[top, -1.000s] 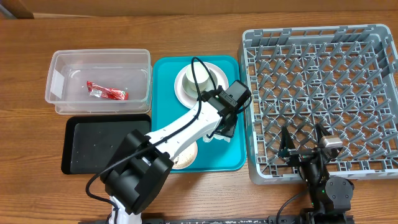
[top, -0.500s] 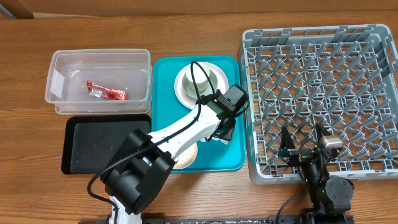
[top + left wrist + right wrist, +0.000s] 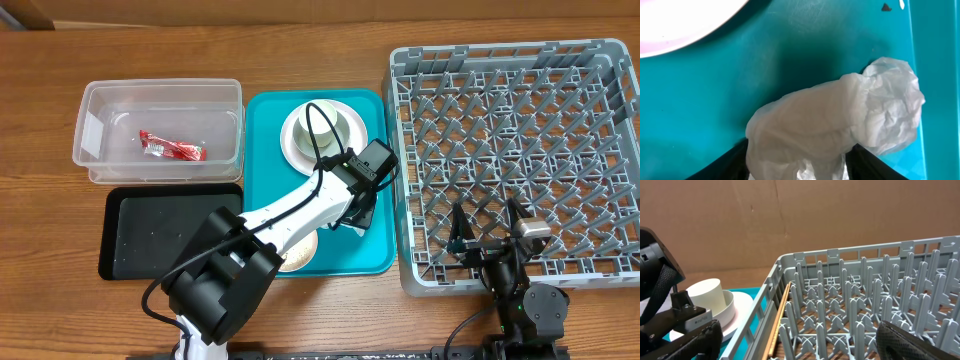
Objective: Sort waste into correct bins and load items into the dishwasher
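A crumpled white napkin (image 3: 840, 120) lies on the teal tray (image 3: 705, 100). My left gripper (image 3: 801, 167) is down on it, both black fingers pressed against its sides. From overhead the left gripper (image 3: 358, 212) sits at the teal tray's (image 3: 265, 190) right side and hides the napkin. A white cup (image 3: 325, 122) stands in a bowl (image 3: 297, 140) at the tray's far end. A plate (image 3: 298, 255) with brownish scraps peeks out under the arm. The red sachet (image 3: 172, 150) is in the clear tub (image 3: 95, 165). My right gripper (image 3: 487, 232) stands open over the grey rack's (image 3: 520, 120) front edge.
The black tray (image 3: 165, 232) lies in front of the clear tub. In the right wrist view a thin wooden stick (image 3: 780, 315) lies along the rack's left wall (image 3: 767, 295), and the cup (image 3: 707, 297) shows beyond it. Brown cardboard backs the table.
The left gripper has shifted slightly toward the table's front over the teal tray. The right arm has not moved.
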`<state>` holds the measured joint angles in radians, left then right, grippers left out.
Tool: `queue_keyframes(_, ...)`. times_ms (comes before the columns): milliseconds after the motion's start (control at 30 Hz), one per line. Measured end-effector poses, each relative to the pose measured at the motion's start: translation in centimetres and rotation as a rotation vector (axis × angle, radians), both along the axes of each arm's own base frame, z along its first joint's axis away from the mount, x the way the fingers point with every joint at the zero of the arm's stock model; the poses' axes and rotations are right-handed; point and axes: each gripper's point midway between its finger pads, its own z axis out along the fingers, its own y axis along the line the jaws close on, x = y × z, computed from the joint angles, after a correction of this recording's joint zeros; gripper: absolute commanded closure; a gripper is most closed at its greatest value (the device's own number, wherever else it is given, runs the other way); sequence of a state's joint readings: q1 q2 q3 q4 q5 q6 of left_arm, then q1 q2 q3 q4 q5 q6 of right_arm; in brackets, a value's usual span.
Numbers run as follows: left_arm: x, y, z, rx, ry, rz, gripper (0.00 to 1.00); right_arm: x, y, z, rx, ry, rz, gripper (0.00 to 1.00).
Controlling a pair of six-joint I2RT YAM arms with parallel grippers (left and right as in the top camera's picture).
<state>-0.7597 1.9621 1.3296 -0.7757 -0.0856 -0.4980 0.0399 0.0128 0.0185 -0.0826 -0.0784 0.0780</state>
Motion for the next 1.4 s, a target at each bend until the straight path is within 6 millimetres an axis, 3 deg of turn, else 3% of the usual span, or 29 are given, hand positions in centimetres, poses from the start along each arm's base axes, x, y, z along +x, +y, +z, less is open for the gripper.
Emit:
queue_keyframes(267,0.0,0.0,-0.4,-0.006,-0.006,0.000,0.42,0.0,0.0,0.0,0.000,-0.001,0.000,0.00)
queue_keyframes(400,-0.1,0.1,-0.6,-0.001,-0.003,-0.004,0.57,0.0,0.0,0.0,0.000,-0.001,0.000,0.00)
queue_keyframes(500,-0.2,0.1,-0.6,-0.001,-0.002,-0.004,0.82,0.0,0.0,0.0,0.000,-0.001,0.000,0.00)
queue_keyframes(567,-0.2,0.2,-0.6,-0.002,-0.001,0.000,0.93,0.0,0.0,0.0,0.000,-0.001,0.000,0.00)
queue_keyframes(800,-1.1,0.7,-0.5,0.027,0.043,-0.017,0.96,0.0,0.0,0.0,0.000,0.000,0.000,0.00)
queue_keyframes(933,-0.4,0.2,1.4,0.010,0.013,-0.035,0.96,0.0,0.0,0.0,0.000,0.000,0.000,0.00)
queue_keyframes(1033,1.7,-0.4,6.3,-0.021,-0.107,-0.026,0.96,0.0,0.0,0.0,0.000,-0.001,0.000,0.00)
queue_keyframes(1100,2.7,0.6,9.4,-0.009,-0.180,-0.002,0.96,0.0,0.0,0.0,0.000,0.000,0.000,0.00)
queue_keyframes(1200,5.7,4.1,14.2,-0.005,-0.313,0.107,0.96,0.0,0.0,0.0,0.000,-0.001,0.000,0.00)
queue_keyframes(1267,7.7,7.5,15.5,0.002,-0.354,0.206,0.96,0.0,0.0,0.0,0.000,0.000,0.000,0.00)
queue_keyframes(1333,10.0,12.7,15.8,0.020,-0.366,0.355,0.96,0.0,0.0,0.0,0.000,0.000,0.000,0.00)
queue_keyframes(1400,11.5,16.5,15.8,0.001,-0.367,0.465,0.96,0.0,0.0,0.0,0.000,0.000,0.000,0.00)
